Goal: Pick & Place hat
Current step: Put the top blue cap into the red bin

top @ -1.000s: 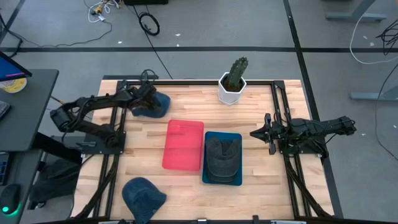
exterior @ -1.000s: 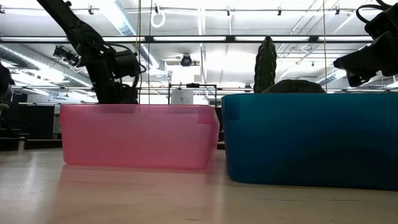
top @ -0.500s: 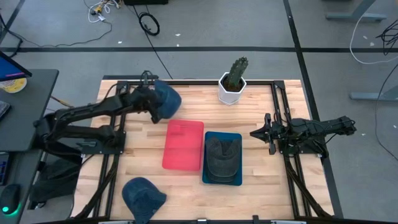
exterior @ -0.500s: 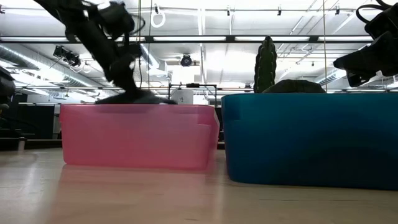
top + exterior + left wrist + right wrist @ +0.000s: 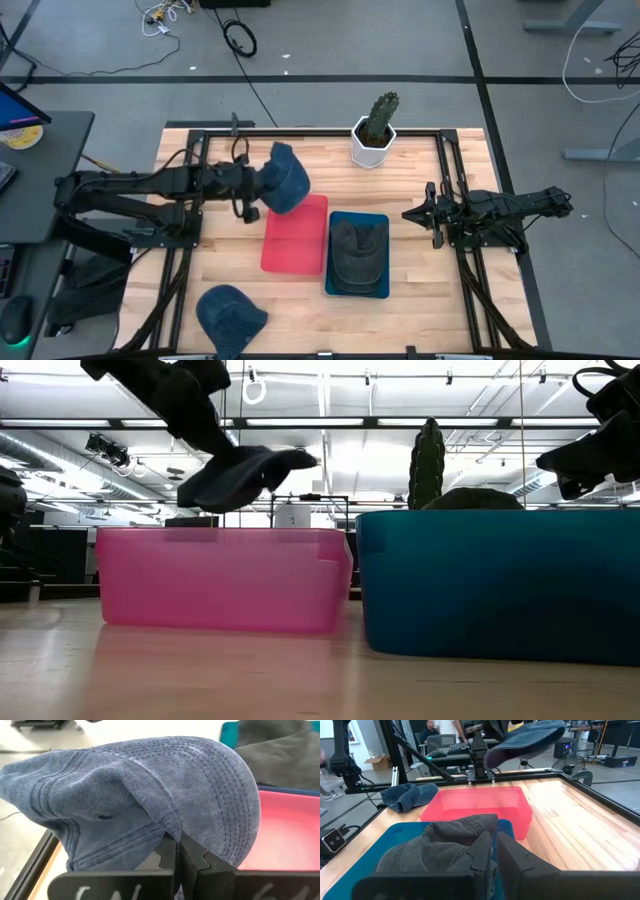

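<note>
A blue denim cap (image 5: 284,178) hangs in my left gripper (image 5: 257,187), above the far-left corner of the pink bin (image 5: 295,232). The low view shows the cap (image 5: 245,475) clear above the pink bin's rim (image 5: 220,535). My left gripper (image 5: 176,860) is shut on it. A dark grey cap (image 5: 358,250) lies inside the teal bin (image 5: 382,222). A second blue cap (image 5: 230,315) rests on the table near its near edge. My right gripper (image 5: 418,215) waits shut at the table's right side, touching nothing. My left gripper pinches the blue cap between its two fingers where the stitched brim (image 5: 225,790) meets the crown (image 5: 167,832), on a fold of the cloth. The fingers slant downward from the table's left side. The cap is lifted clear and droops tilted beyond the fingertips.
A cactus in a white pot (image 5: 375,132) stands at the far edge. Black frame rails (image 5: 448,190) run along the table's sides. Bare wood lies between the pink bin and the left rail and right of the teal bin.
My left gripper has risen from the table's far-left part and swung toward the right and near side, carrying the blue cap. The cap went from lying on the table to lifted clear, now over the pink bin's far-left corner.
</note>
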Action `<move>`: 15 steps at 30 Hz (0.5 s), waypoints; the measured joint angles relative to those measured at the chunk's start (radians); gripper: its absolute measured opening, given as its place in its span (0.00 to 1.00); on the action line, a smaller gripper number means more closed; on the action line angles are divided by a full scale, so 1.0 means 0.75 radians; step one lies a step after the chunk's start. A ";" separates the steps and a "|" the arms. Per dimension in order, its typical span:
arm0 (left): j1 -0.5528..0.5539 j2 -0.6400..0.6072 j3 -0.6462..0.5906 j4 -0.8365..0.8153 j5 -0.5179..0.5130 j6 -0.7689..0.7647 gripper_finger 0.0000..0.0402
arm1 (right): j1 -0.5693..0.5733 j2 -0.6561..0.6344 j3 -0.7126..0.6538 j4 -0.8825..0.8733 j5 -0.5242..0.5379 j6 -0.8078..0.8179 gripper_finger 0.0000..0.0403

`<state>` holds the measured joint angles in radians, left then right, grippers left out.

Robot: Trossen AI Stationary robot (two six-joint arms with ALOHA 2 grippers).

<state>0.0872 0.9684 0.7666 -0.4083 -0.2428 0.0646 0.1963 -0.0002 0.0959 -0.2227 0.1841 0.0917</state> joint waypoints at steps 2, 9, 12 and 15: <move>-0.040 0.000 0.002 0.011 0.000 0.000 0.01 | 0.000 0.000 -0.001 0.000 0.000 0.000 0.09; -0.173 0.001 0.002 0.043 -0.005 -0.010 0.01 | 0.000 0.000 0.000 0.000 0.000 0.000 0.09; -0.242 0.001 0.003 0.058 -0.038 -0.035 0.01 | 0.000 0.000 0.000 0.000 0.000 0.000 0.09; -0.314 0.001 0.003 0.058 -0.046 -0.035 0.01 | 0.000 0.000 0.000 0.000 0.000 0.000 0.09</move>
<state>-0.1485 0.9688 0.7685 -0.3649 -0.2775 0.0386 0.1962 -0.0002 0.0959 -0.2229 0.1841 0.0917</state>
